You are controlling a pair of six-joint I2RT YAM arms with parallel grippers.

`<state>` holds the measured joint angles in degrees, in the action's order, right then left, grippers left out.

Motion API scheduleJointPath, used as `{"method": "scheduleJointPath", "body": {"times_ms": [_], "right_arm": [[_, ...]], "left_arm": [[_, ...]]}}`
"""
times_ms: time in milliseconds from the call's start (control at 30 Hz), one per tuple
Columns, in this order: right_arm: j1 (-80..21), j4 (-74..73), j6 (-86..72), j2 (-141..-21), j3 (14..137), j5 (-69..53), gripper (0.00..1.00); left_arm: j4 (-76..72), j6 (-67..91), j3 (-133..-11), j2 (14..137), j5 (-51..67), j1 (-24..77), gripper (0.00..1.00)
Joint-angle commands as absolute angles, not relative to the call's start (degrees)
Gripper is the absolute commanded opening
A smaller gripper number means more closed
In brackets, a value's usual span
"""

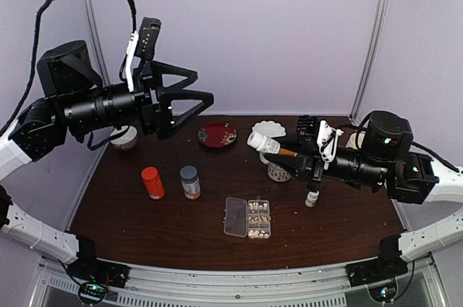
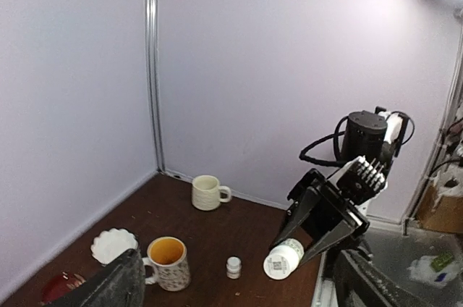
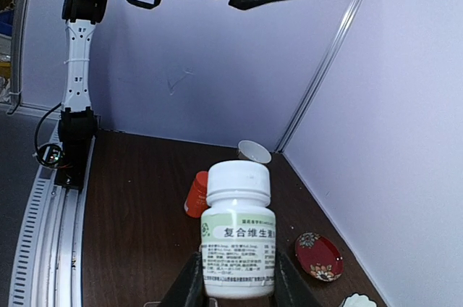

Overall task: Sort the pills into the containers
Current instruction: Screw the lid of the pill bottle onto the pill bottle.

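Observation:
The clear pill box [image 1: 248, 218] lies open at the front middle of the table, its lid folded out to the left. Cream pills [image 1: 258, 213] sit in its right-hand cells. My right gripper [image 1: 272, 146] is shut on a white labelled pill bottle [image 1: 263, 141], capped and held tilted in the air above a patterned mug. The right wrist view shows the bottle [image 3: 237, 238] upright between the fingers [image 3: 189, 284]. In the left wrist view the bottle [image 2: 283, 258] hangs over the table. My left gripper [image 1: 203, 88] is open, empty and raised high over the table's left rear.
An orange bottle [image 1: 153, 182] and a grey-capped bottle [image 1: 190, 182] stand left of the box. A red dish [image 1: 217, 135] and a white scalloped bowl [image 1: 269, 129] are at the back. The patterned mug [image 1: 278, 171], a small white vial [image 1: 312, 198] and a cream mug [image 1: 124, 137] also stand on the table.

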<state>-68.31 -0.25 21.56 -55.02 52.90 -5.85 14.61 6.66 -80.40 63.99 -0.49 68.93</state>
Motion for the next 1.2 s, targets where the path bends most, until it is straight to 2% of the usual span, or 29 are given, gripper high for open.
{"method": "scheduleJointPath", "body": {"times_ms": [0,133,733,1167], "right_arm": [[-70.61,7.11,31.04,-55.60,52.52,0.32,0.00],[-71.91,7.98,34.89,-56.50,52.90,2.46,0.00],[-73.79,5.62,37.27,-61.68,57.92,3.53,0.00],[-74.46,4.93,37.26,-64.65,59.32,4.10,0.00]], "left_arm": [[24.94,34.27,-84.26,68.98,18.25,63.56,0.92],[25.23,39.26,-85.05,71.13,22.35,63.16,0.91],[26.96,41.92,-84.81,73.30,22.19,63.03,0.85],[27.85,41.96,-85.21,74.62,21.68,63.08,0.64]]}}
